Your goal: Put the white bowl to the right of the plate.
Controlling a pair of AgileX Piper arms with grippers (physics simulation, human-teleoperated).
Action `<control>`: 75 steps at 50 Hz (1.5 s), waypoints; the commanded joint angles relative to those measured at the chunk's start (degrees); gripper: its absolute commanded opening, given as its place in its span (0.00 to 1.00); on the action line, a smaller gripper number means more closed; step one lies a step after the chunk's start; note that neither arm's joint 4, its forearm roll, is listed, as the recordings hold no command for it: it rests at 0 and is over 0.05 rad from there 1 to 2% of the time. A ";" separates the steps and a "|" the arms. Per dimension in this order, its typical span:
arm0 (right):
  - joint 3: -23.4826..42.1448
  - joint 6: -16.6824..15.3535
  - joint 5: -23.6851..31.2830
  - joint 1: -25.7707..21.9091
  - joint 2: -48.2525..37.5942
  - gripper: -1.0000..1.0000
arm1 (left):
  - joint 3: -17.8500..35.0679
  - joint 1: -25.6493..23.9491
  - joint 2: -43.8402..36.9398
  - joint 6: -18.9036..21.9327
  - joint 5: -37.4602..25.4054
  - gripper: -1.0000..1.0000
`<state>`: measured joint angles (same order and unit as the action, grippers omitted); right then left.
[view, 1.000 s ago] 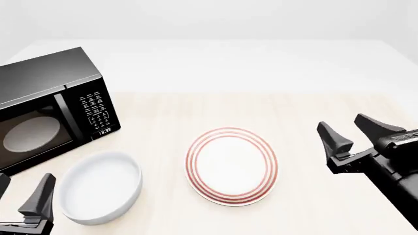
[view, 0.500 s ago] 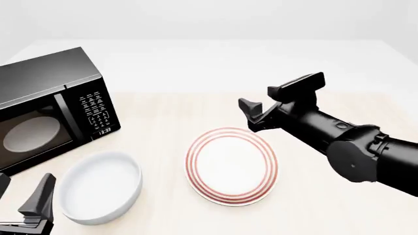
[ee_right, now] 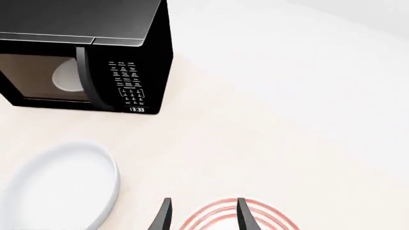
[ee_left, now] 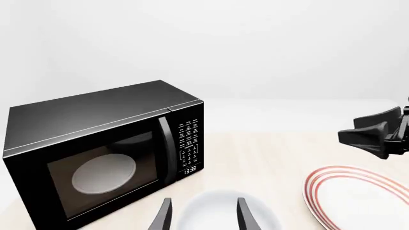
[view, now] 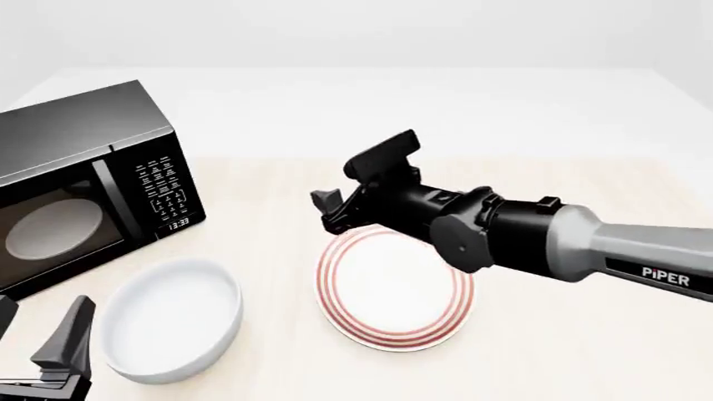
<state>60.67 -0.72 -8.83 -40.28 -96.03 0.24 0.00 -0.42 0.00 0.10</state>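
Approach stage, nothing grasped yet. White bowl (view: 170, 319) on the tabletop (view: 557, 351), near the front-left corner, just in front of the black microwave (view: 89, 180) and to the left of the plate (view: 396, 284), a strip of bare wood between the two. Plate in the middle of the tabletop, red rings showing, nothing on it.

Right end effector (view: 362, 180) stretched across from the right, above the plate's far rim and pointing toward the microwave and bowl; fingers spread, nothing between them. In the right wrist view, both fingertips (ee_right: 164, 213) framing the plate's rim, bowl (ee_right: 61, 184) off to one side and well apart. Left end effector (view: 39, 347) low at the front-left corner, just beside the bowl's near-left edge; fingers spread and empty, with the bowl's rim (ee_left: 227, 211) visible between them in the left wrist view.

Likely next: carry on leftward and down to the bowl's nearer wall, fingers straddling the thick rim, one inside and one outside, then close. Thick glossy sides call for a firm pinch and a level lift. After that, a carry over or around the plate to the bare tabletop on its right side. Risk: clipping the plate on the way across.
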 commanded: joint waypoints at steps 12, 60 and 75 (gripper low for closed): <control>11.59 0.76 7.99 -6.83 -9.40 1.00 | 0.00 0.00 0.00 0.00 0.00 1.00; 25.79 4.51 15.62 -12.88 -22.64 1.00 | 0.00 0.00 0.00 0.00 0.00 1.00; 29.04 6.18 15.58 -12.26 -26.79 1.00 | 0.00 0.00 0.00 0.00 0.00 1.00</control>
<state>87.60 4.31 6.76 -52.53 -120.10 0.24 0.00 -0.42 0.00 0.10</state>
